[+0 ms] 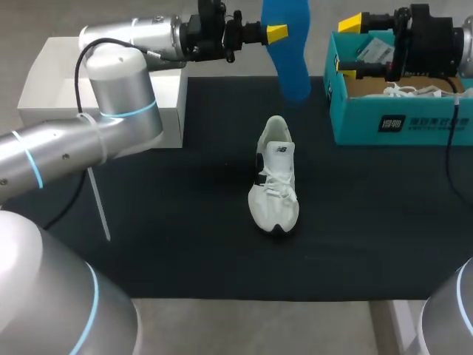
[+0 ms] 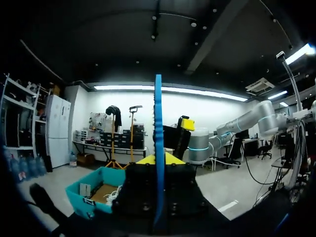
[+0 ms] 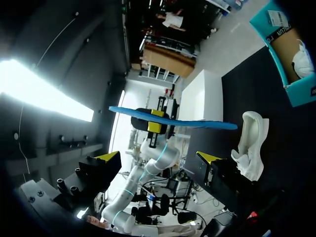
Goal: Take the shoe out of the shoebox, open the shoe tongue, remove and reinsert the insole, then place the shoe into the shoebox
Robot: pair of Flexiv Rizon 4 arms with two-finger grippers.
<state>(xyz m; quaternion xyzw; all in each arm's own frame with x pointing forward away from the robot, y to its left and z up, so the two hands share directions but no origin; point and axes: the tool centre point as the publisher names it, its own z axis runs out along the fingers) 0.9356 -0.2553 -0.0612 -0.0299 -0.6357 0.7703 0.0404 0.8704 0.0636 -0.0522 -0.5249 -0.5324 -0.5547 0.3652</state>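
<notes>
Holding a flat blue foam insole (image 1: 290, 55) aloft, left gripper (image 1: 277, 33) is clamped on it. White lace-up sneaker (image 1: 275, 177) lies mid-table (image 1: 162, 244). Right gripper (image 1: 347, 46), fingers spread, empty, sits by the teal cardboard shoebox (image 1: 399, 122).

Black tabletop (image 1: 177, 244), white box (image 1: 44, 81) on it

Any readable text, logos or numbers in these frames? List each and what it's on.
Teal cardboard shoebox, front wall: dark characters beside a dark square mark, too blurred to read.
White paper sticker at the shoebox's far end: print too small to read.
White lace-up sneaker, tongue: small dark logo, not legible.
Blue foam insole in the left pincer: no print visible.
</notes>
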